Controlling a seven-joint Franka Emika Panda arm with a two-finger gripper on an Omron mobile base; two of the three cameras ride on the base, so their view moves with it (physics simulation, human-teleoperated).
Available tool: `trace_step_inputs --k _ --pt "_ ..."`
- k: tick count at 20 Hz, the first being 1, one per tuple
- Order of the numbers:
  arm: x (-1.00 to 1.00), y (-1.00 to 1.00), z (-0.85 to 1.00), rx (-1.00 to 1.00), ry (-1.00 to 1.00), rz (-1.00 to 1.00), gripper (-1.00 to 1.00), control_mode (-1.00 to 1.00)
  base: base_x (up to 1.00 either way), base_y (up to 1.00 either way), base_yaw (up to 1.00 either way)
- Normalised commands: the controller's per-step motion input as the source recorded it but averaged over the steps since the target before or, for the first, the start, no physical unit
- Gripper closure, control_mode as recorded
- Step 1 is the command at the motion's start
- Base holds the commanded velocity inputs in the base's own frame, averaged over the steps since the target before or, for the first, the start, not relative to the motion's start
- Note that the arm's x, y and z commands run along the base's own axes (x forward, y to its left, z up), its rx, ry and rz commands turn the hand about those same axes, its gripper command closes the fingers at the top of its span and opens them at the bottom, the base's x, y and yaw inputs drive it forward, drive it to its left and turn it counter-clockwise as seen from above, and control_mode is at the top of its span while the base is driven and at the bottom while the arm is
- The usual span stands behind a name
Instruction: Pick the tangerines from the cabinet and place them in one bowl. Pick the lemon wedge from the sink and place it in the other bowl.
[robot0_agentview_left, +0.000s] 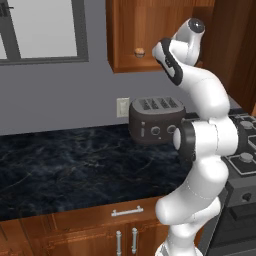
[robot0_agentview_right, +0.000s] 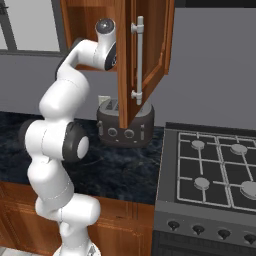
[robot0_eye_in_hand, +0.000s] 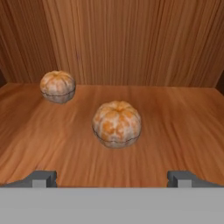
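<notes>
While claw (robot0_eye_in_hand: 112, 178) spread wide, two tangerines (robot0_eye_in_hand: 116, 124) sit on cabinet (robot0_eye_in_hand: 175, 113) shelf; no writing legible.

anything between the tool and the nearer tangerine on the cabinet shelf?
Nothing: in the hand view, bare wooden shelf separates the open tool from the nearer tangerine.

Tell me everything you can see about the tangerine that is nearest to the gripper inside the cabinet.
The nearer tangerine is a small round fruit, mottled orange and pale, with segment ridges meeting at its top. It looks whole and sits upright on the wooden shelf of the cabinet, roughly centred ahead of the open gripper. Nothing touches it except the shelf; the fingertips stop short of it. The second tangerine lies apart, further back towards the rear wall.
</notes>
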Motion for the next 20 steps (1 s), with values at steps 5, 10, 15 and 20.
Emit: trace_step_inputs --k 5,10,15,20 --pt "0.08 0.0 -0.02 0.0 0.0 0.0 -1.0 -1.0 0.0 0.0 0.0" --pt "0.09 0.0 -0.07 0.0 0.0 0.0 -1.0 -1.0 0.0 0.0 0.0" --pt "0.08 0.0 -0.09 0.0 0.0 0.0 -1.0 -1.0 0.0 0.0 0.0" --pt "0.08 0.0 0.0 0.0 0.03 0.0 -1.0 -1.0 0.0 0.0 0.0"
